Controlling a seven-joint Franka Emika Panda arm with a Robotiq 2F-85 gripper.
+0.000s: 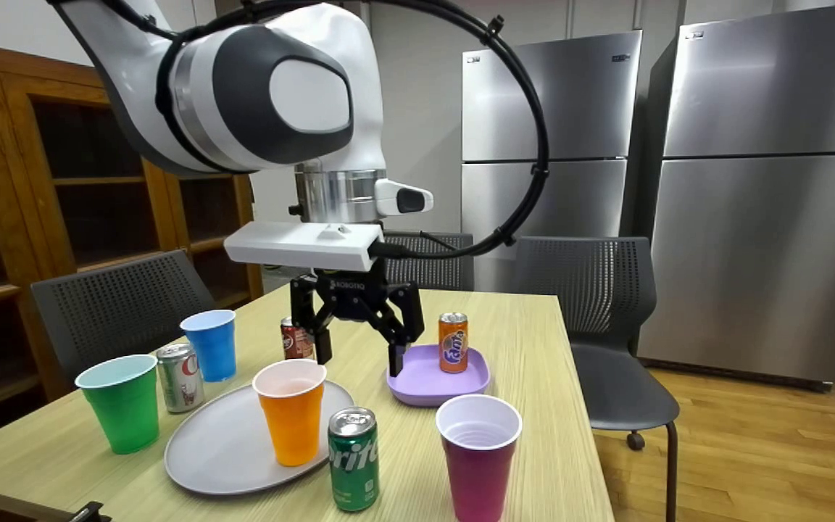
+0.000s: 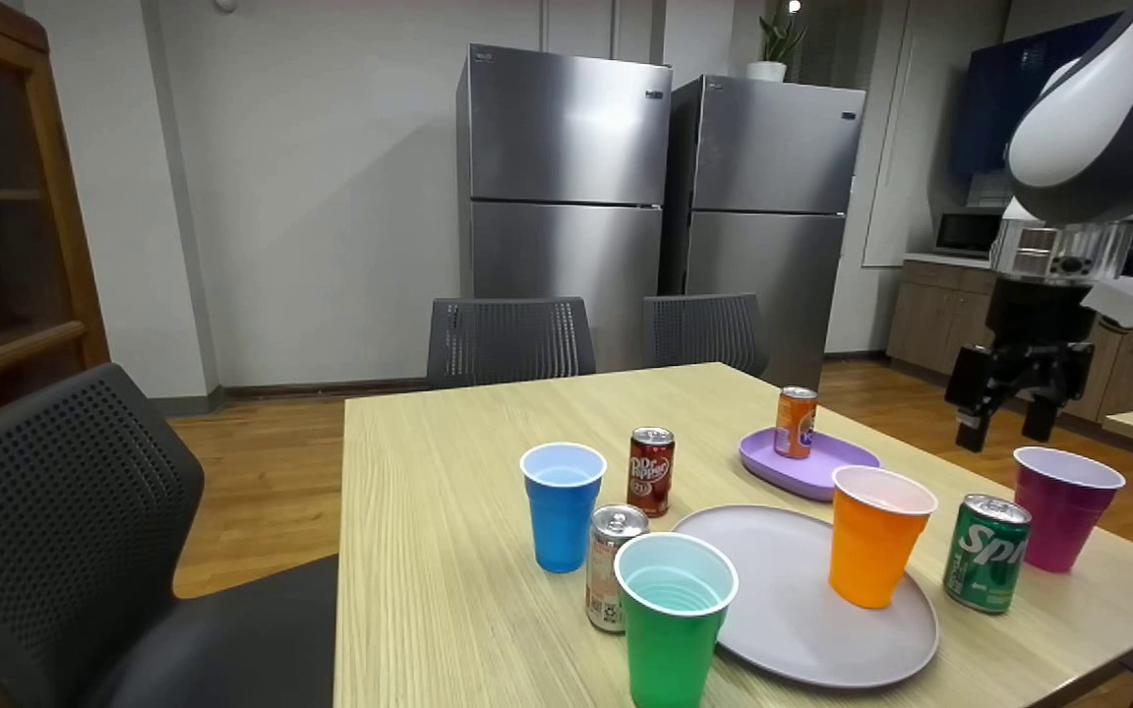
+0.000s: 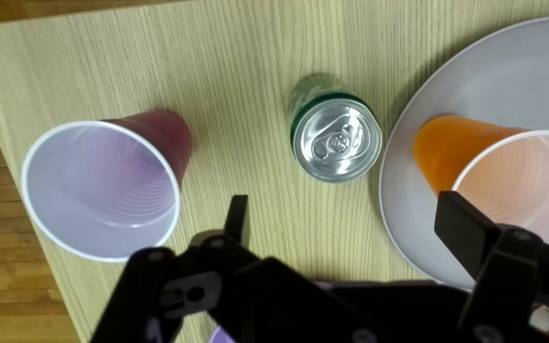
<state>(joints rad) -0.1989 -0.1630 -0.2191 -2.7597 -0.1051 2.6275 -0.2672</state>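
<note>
Wrist view shows you a green Sprite can standing upright on the pale wooden table, just beyond the gap between the jaws of your gripper. Your jaws are spread wide, and the gripper hangs above the table, apart from the can. Just beside the can, a round gray plate carries an upright orange cup, which your gripper partly hides from this angle. On the can's opposite side stands a magenta cup, also upright, near the table's edge. In both exterior views you find a purple tray farther along the table, with an orange Fanta can upright in it. Near the plate in an exterior view, you also have a red Dr Pepper can, a blue cup, a silver can and a green cup, all upright. Dark mesh-backed chairs stand around the table, and beyond them you see two stainless steel refrigerators
</note>
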